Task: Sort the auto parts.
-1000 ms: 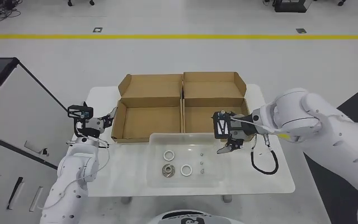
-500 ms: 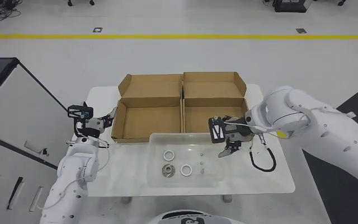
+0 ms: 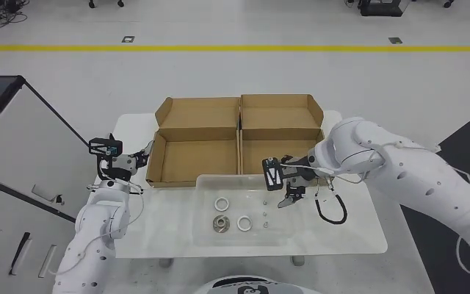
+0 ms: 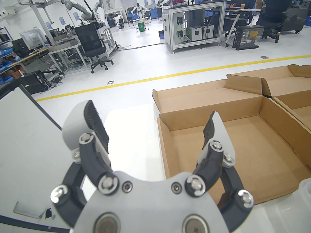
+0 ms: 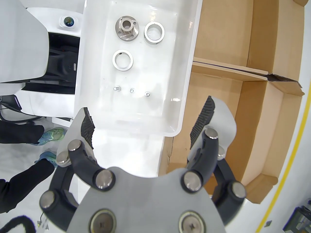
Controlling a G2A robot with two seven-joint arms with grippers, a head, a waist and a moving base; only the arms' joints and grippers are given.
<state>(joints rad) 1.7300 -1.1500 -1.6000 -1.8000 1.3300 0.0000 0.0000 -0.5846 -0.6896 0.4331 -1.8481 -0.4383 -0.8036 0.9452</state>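
Steel parts lie in the translucent white plastic tray (image 3: 290,235) at 6 o'clock of two open brown cardboard boxes (image 3: 198,158): a flanged silver hub (image 3: 219,225), two silver metal rings (image 3: 221,203) and three small silver screws (image 5: 132,90). The right gripper (image 3: 288,200) hovers wide and empty over the tray's 3 o'clock end. The left gripper (image 4: 151,109), also wide and empty, hangs at the boxes' 9 o'clock above the white worktop (image 3: 356,235).

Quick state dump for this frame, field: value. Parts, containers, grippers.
tray: white, in front of the boxes
parts in tray: flanged hub, two rings, three small fasteners
boxes: left box and right box, cardboard, lids open, side by side
left gripper: open, holding nothing, beside left box
right gripper: open, holding nothing, over tray end nearest the fasteners
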